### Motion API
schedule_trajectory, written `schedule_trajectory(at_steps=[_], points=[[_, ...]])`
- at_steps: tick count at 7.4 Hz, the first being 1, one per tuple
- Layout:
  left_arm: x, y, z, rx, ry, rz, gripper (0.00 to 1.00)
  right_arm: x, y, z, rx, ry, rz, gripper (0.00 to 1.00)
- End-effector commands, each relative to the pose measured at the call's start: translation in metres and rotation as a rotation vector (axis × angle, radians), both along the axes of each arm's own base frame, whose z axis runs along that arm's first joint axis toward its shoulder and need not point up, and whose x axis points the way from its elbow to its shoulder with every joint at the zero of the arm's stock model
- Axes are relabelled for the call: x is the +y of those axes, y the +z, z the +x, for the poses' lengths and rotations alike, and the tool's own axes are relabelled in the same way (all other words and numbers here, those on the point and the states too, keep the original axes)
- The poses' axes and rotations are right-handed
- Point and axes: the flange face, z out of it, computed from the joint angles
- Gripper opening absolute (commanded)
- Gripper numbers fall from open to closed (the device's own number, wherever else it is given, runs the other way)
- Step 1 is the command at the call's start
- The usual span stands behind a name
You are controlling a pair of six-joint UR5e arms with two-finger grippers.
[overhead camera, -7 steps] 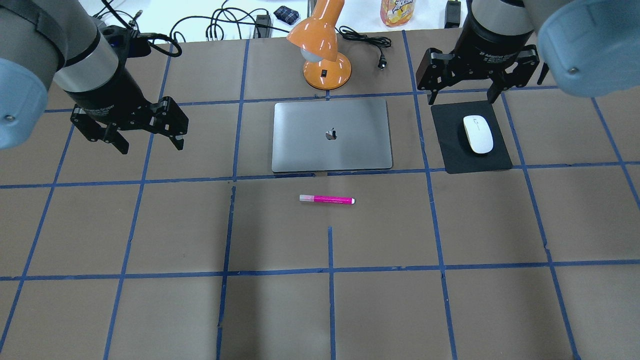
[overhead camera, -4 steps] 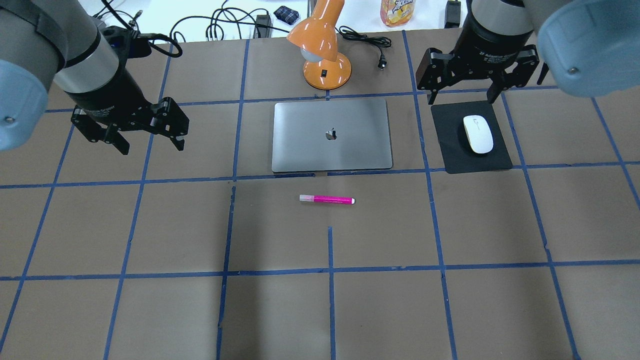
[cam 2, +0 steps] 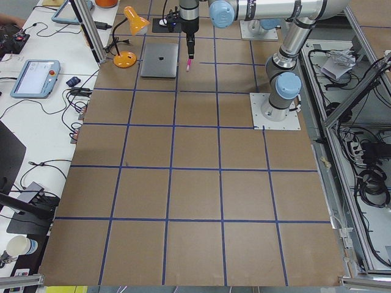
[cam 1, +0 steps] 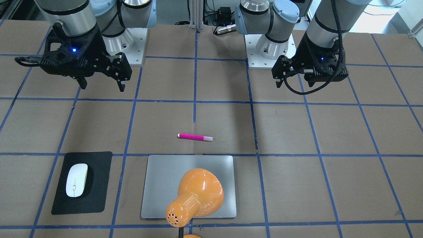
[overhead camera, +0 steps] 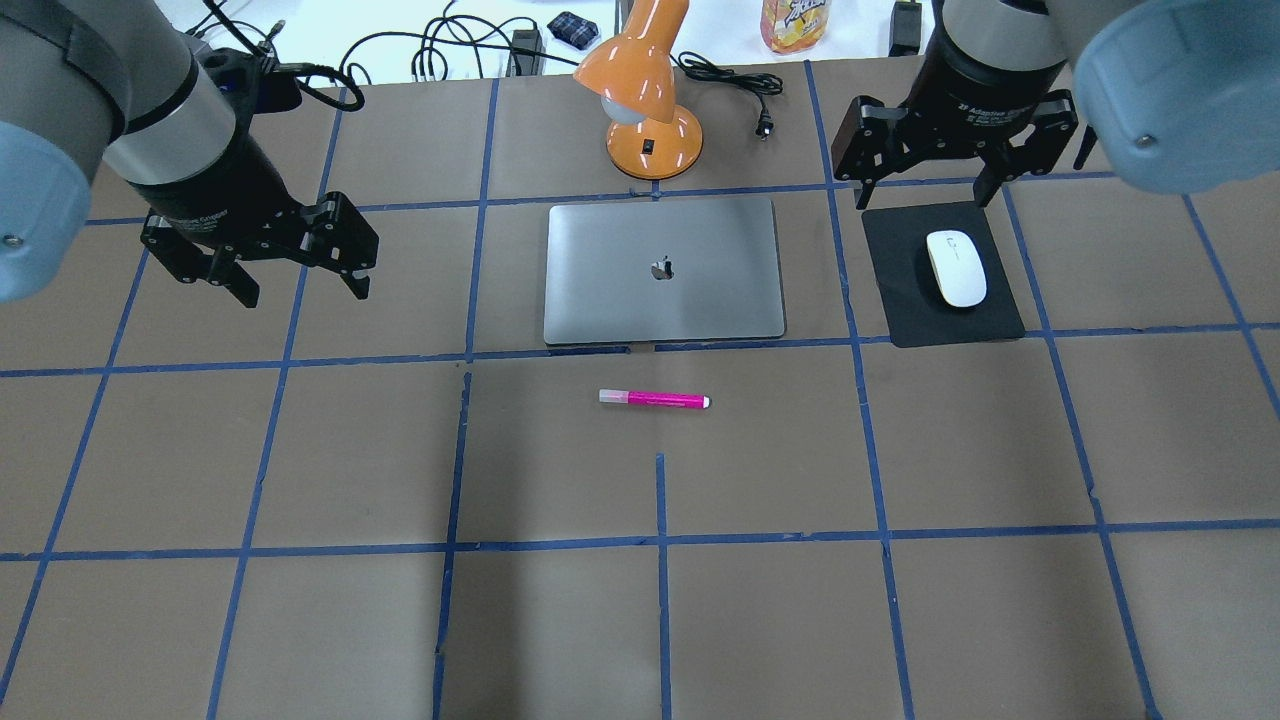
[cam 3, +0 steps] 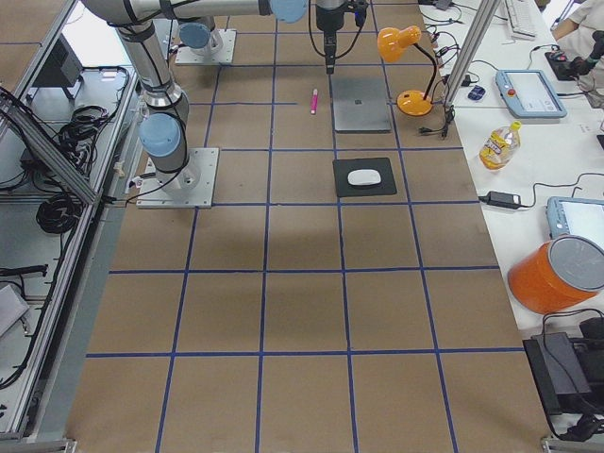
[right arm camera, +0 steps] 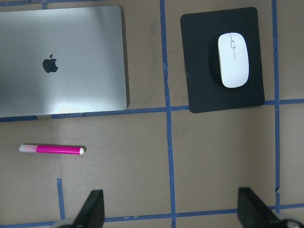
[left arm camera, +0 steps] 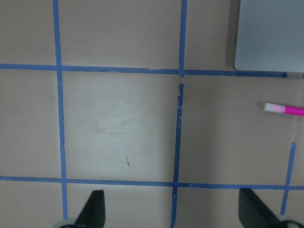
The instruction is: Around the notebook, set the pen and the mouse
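Observation:
The silver-grey notebook [overhead camera: 620, 290] [cam 1: 158, 185] lies closed at the table's far middle. The pink pen [overhead camera: 654, 400] [cam 1: 195, 137] lies on the brown table just in front of the notebook, parallel to its near edge. The white mouse [overhead camera: 956, 268] [cam 1: 76, 180] rests on a black pad to the notebook's right. My left gripper [overhead camera: 300, 290] hovers open and empty, well left of the notebook. My right gripper [overhead camera: 927, 195] [cam 1: 101, 86] hangs open and empty high up, just in front of the pad's near edge. The right wrist view shows notebook [right arm camera: 61, 61], pen [right arm camera: 51, 149] and mouse [right arm camera: 233, 59] below open jaws.
A black mouse pad [overhead camera: 990, 310] lies under the mouse. An orange desk lamp [overhead camera: 650, 120] stands right behind the notebook, its shade overhanging it in the front view. Cables [overhead camera: 440, 45] and a bottle [overhead camera: 795, 22] lie beyond the far edge. Blue tape lines grid the brown table.

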Motion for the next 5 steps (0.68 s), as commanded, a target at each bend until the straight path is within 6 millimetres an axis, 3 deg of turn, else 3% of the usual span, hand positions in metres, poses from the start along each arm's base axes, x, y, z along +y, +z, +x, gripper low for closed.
schedule_trajectory(at_steps=[1,5], points=[[0.0002,0.0005,0.0001,-0.002,-0.001,-0.001,1.00,0.0003,0.0005,0.0000,0.000,0.000,-0.001,1.00],[-0.0018,-0.0030,0.0010,-0.001,0.001,0.005,1.00,0.0003,0.0005,0.0000,0.000,0.000,-0.001,1.00]])
